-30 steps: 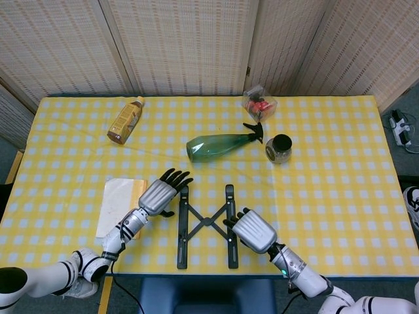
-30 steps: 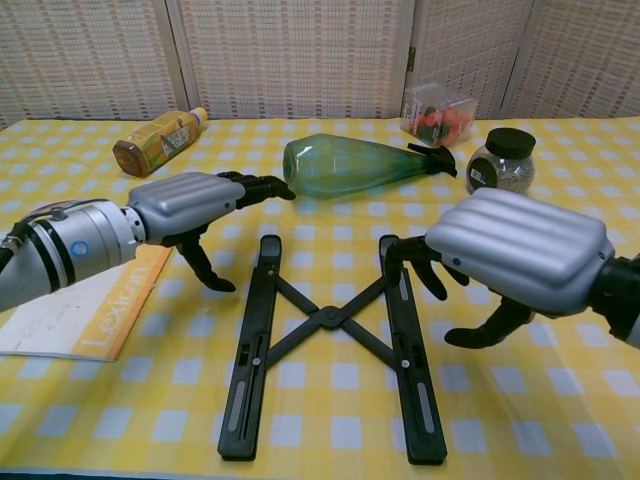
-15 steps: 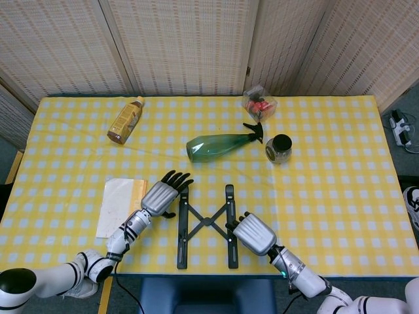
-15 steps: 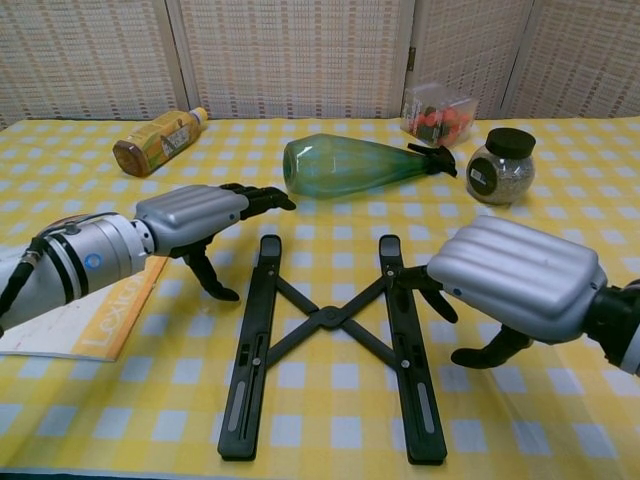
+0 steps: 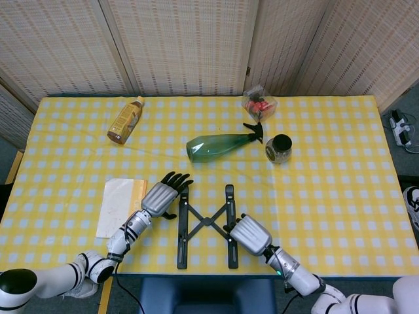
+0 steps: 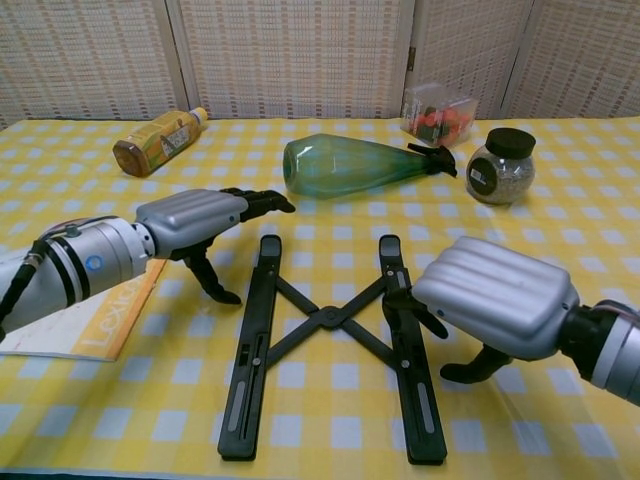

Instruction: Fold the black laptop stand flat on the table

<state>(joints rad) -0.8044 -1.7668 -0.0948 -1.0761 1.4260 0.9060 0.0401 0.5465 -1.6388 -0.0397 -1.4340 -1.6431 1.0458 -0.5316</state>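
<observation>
the black laptop stand [image 5: 205, 226] lies flat on the yellow checked tablecloth [image 5: 340, 163] near the front edge, its two long rails running away from the robot and joined by a crossed x-link in the middle; in the chest view the stand [image 6: 330, 345] fills the foreground. on the left, the left hand [image 5: 160, 195] hangs just beside the left rail, palm down, fingers stretched out toward the far end of that rail and holding nothing; from the chest camera the left hand [image 6: 200, 222] shows its thumb pointing down to the cloth, dark fingertips [image 6: 262, 198] reaching past the rail's top end. whether they touch the rail, cannot tell. over on the other side, the right hand [image 5: 247, 235] sits over the right rail about halfway along; the chest view has the right hand [image 6: 492, 297] with dark fingers curled down onto the rail and the thumb planted on the cloth beside it, but a real grip on the rail is not clear from here. behind the stand lies a green spray bottle [image 5: 222, 144] on its side, a small black-lidded jar [image 5: 279, 148] just right of its nozzle, a clear box of red bits [image 5: 258, 103] further back. far left, a brown drink bottle [image 5: 126, 120] on its side, and a booklet [image 5: 119, 206] by the left forearm.
</observation>
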